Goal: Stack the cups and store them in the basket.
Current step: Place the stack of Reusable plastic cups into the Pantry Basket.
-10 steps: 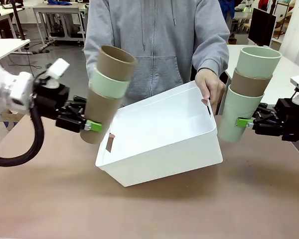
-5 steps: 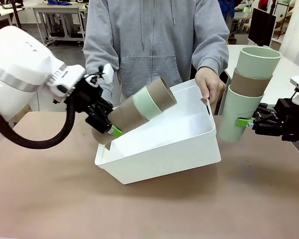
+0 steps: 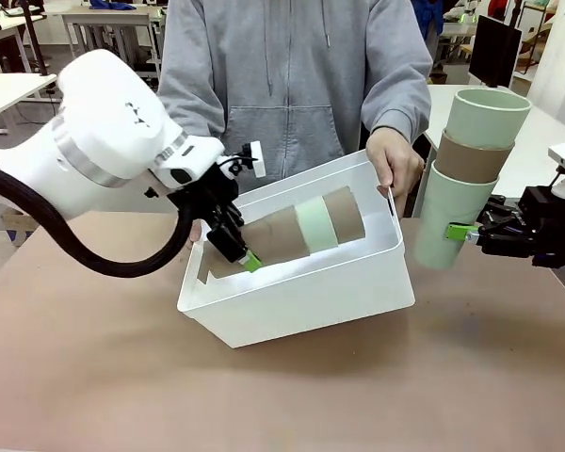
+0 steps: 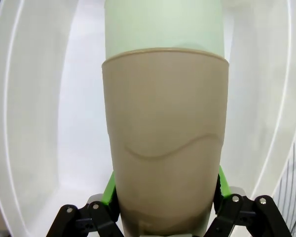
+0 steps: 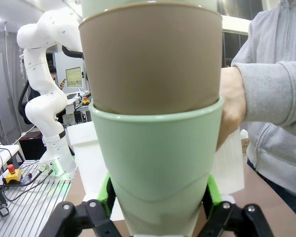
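Inside the tilted basket (image 3: 301,301), the left gripper (image 3: 250,261) is clamped on a 3-cup stack (image 3: 301,231) lying on its side, not yet let go. Beside the basket, the right gripper (image 3: 461,232) clamps a second stack (image 3: 471,160) of 3, upright. Stacking looks done; storing remains.

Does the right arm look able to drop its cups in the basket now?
Probably not yet: the left stack lies across the basket, and the person's hand grips the rim on that side.

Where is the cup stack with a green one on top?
Front view, right side: the stack stands nearly upright in the right gripper, outside the basket, beside the person's hand.
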Controlling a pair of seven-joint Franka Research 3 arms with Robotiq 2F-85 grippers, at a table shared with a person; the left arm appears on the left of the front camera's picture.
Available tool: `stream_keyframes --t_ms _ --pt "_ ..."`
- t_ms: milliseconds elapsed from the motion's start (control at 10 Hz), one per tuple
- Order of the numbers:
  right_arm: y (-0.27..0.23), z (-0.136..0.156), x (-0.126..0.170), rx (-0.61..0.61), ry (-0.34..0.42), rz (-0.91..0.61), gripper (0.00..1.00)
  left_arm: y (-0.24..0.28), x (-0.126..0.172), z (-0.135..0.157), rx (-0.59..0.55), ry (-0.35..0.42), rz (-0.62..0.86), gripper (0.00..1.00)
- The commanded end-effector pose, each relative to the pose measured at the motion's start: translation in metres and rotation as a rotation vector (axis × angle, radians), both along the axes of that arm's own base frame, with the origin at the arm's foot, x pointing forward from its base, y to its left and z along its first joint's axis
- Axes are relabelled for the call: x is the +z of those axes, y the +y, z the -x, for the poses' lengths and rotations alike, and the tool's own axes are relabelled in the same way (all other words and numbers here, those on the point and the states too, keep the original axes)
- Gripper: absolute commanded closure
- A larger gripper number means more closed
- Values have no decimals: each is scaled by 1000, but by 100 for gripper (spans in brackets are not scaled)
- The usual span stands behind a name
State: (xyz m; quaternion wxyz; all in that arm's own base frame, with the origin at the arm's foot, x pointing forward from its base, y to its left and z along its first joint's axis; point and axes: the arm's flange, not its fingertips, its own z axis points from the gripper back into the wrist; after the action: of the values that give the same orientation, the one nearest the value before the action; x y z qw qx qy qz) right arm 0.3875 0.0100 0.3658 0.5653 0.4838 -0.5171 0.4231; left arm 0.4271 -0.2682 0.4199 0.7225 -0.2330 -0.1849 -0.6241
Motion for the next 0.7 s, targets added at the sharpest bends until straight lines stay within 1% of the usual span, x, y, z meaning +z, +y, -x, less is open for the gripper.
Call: stream_keyframes --t_ms 0,100,400,600 --pt "1 -1 4 -2 -9 -3 14 -10 -3 -8 11 13 -11 15" --pt "1 -1 4 -2 -9 -3 14 -12 -10 -8 5 19 -5 15" --pt "1 -1 4 -2 -9 -3 14 -15 -25 -5 -24 49 86 15" --pt "1 -1 4 -2 -9 -3 14 -16 -37 -5 -40 45 115 15"
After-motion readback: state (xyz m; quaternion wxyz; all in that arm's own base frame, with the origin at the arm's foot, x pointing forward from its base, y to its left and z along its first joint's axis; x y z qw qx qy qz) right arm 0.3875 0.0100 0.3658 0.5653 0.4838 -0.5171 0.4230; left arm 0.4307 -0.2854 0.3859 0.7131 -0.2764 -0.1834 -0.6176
